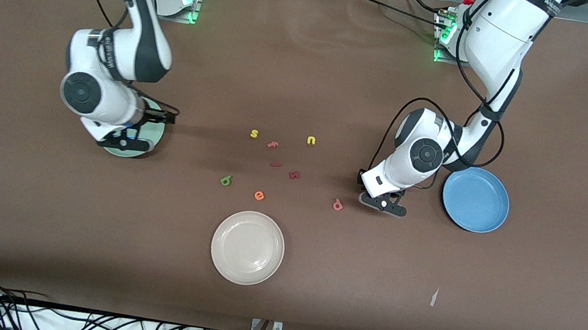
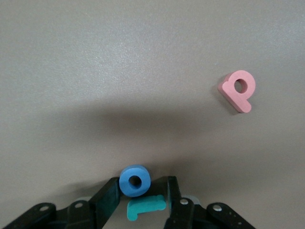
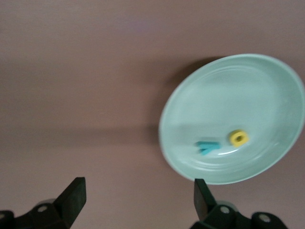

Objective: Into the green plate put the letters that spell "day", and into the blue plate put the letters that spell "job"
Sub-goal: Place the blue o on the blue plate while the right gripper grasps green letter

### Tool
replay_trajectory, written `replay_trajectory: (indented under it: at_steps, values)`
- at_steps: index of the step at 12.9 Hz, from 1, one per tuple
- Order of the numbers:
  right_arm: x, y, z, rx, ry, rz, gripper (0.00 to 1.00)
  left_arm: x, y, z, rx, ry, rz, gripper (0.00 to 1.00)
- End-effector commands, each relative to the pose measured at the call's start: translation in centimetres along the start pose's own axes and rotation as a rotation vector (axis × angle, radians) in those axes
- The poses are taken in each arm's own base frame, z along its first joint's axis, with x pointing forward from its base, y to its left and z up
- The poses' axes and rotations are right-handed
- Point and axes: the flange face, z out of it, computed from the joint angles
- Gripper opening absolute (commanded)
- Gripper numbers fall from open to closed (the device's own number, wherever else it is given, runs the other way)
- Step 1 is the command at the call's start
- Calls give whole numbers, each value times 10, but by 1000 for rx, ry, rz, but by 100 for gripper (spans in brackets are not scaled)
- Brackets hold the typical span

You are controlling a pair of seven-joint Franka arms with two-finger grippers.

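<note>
Left wrist view: left gripper (image 2: 143, 202) half-closed around "j" (image 2: 145, 206), "o" (image 2: 135, 181) at fingertips; right gripper (image 3: 138, 198) wide open beside green plate (image 3: 190, 100).

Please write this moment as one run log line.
left end effector: around blue "o", on table | right end effector: open by green plate | plate holds cyan "y", yellow "a" | blue plate: nothing in it

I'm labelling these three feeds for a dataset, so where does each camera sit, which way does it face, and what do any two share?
Front view: high across the table, facing both arms' bases, seeing both arms whole.
Left wrist view: on the left arm's wrist, looking down past the left gripper at the blue "o", cyan "j" and pink "p".
Right wrist view: on the right arm's wrist, looking down past the open right gripper at the green plate.
Shared: the "p" and plate also show in front.
</note>
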Motion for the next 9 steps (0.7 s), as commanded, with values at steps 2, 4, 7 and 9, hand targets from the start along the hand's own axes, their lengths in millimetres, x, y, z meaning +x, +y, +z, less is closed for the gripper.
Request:
replay_trajectory:
  at_steps: [2,4,7,9]
  values:
    - [-15,-72,10,18,57,142,100,1,1,5,-7,2,-9,37]
    - [-15,-90,23,18,85,168,100,1,1,5,-7,2,-9,32]
    - [13,-99,25,56,187,170,100,5,-6,-8,-8,21,-14,28]
    - [44,-121,25,55,228,146,99,12,-17,-33,-12,48,-30,28]
